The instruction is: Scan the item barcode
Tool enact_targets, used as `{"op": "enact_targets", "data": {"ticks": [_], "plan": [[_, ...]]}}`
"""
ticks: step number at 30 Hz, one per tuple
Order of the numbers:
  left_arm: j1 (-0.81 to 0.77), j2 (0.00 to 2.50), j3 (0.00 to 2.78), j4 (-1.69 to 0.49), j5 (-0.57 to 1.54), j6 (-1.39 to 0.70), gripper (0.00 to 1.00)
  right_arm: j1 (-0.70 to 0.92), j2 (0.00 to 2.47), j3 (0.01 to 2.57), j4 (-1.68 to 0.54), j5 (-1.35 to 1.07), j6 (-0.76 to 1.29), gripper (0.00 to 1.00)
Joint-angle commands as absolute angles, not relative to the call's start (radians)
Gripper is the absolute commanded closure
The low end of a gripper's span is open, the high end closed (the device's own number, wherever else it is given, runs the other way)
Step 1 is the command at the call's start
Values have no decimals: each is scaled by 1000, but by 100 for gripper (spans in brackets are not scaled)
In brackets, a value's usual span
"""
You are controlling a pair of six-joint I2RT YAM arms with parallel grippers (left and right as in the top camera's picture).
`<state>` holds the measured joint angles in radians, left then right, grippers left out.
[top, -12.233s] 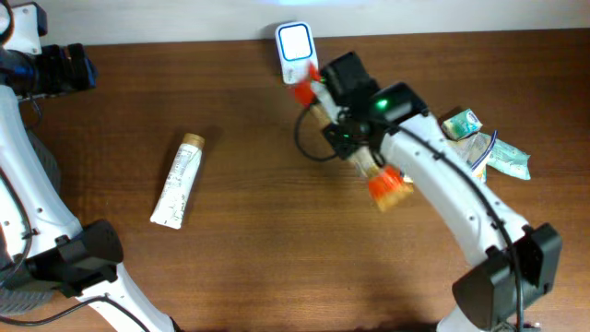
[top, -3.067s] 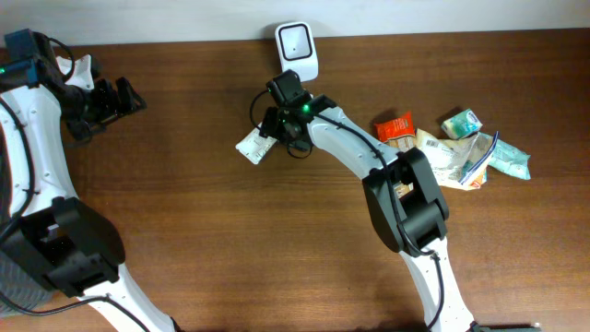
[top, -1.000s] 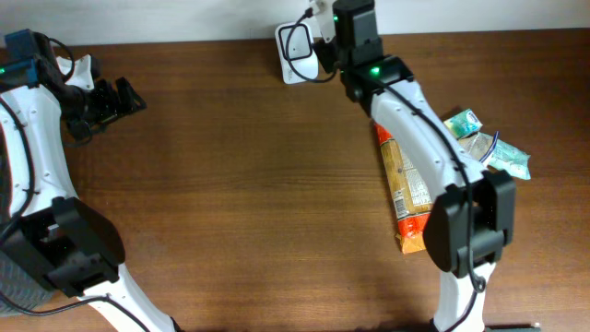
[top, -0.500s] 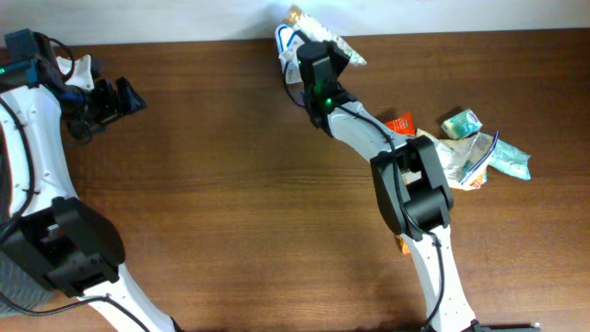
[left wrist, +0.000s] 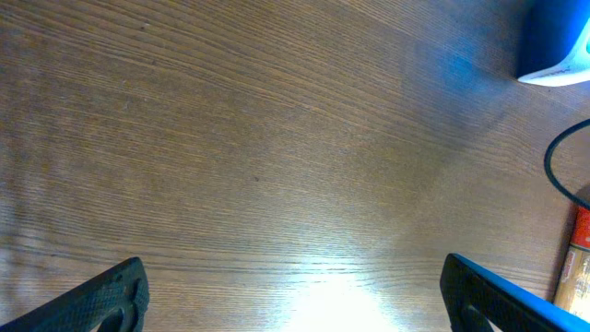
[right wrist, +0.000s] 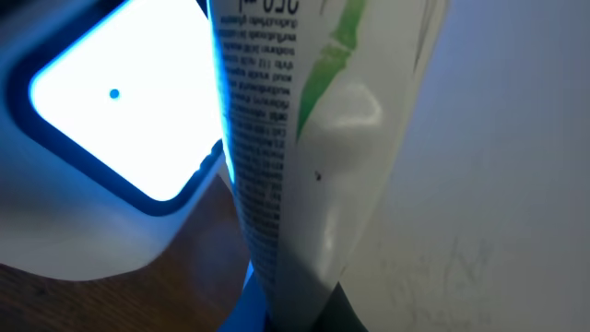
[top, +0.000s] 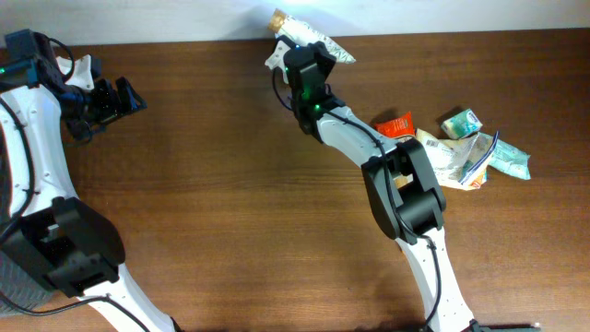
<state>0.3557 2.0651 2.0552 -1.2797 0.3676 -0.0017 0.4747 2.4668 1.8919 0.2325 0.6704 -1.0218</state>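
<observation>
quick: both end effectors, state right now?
Left end effector: open, holding nothing.
Right end effector: shut on the tube, in front of the scanner.

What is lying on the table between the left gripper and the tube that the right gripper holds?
Nothing: in the overhead view only bare wooden table lies between the left gripper and the tube.

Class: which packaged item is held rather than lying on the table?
The white tube with tan cap, gripped by the right jaws; the orange packet and green wrappers lie on the wood.
</observation>
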Motion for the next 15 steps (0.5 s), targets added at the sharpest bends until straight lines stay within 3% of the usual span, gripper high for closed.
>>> {"op": "enact_targets", "data": {"ticks": [1,8,11,15], "plan": [[363,2047,2064,-1280,378,-8,1,479,2416,1910,250,762,-1020,96],[363,2047,2064,-1280,378,-8,1,508,2234,1910,128,760,-898,96],[363,2047,2064,-1280,378,-8,1,525,2148,1910,-35,708,-800,96],[363,2047,2064,-1280,378,-8,1,539,2000,1910,-402,467,-488,96]]}}
